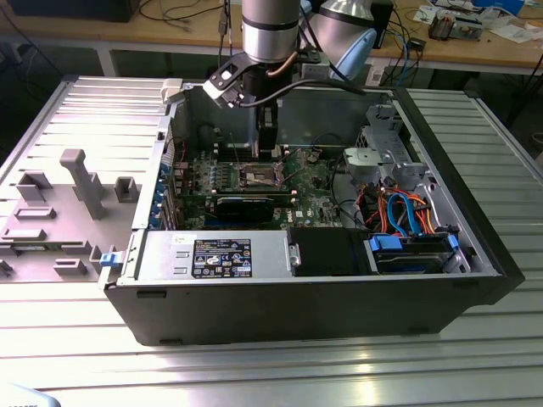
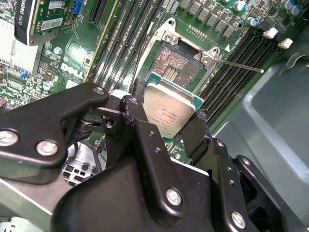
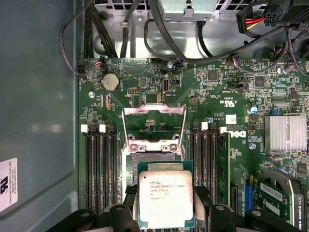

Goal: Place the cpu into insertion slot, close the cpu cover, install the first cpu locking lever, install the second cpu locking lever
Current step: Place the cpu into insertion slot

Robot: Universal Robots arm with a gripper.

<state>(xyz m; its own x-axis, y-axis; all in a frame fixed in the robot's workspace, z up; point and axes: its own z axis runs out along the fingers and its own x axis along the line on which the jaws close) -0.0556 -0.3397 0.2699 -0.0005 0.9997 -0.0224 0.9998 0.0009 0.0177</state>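
The cpu [image 3: 165, 199] is a flat square chip with a silvery top and green edge. My gripper [image 3: 166, 194] is shut on it, one black finger on each of two opposite sides. In the second wrist view the cpu [image 2: 170, 112] hangs tilted just above and short of the insertion slot [image 2: 176, 64], whose tan-gold contact field lies uncovered. The cpu cover [image 3: 153, 122] stands swung up and open behind the insertion slot [image 3: 150, 157]. A thin lever rod [image 2: 241, 66] sticks out from one socket corner. In the exterior view my gripper [image 1: 268, 155] hovers over the insertion slot [image 1: 257, 175] inside the open computer case.
Long black memory slots [image 3: 99, 169] flank the socket on both sides. A black card [image 1: 246, 203] lies across the board nearer the camera. A drive cage with coloured cables [image 1: 399, 208] fills the exterior view's right. The case walls [image 1: 297, 297] ring the board, and grey fixtures [image 1: 81, 182] stand outside.
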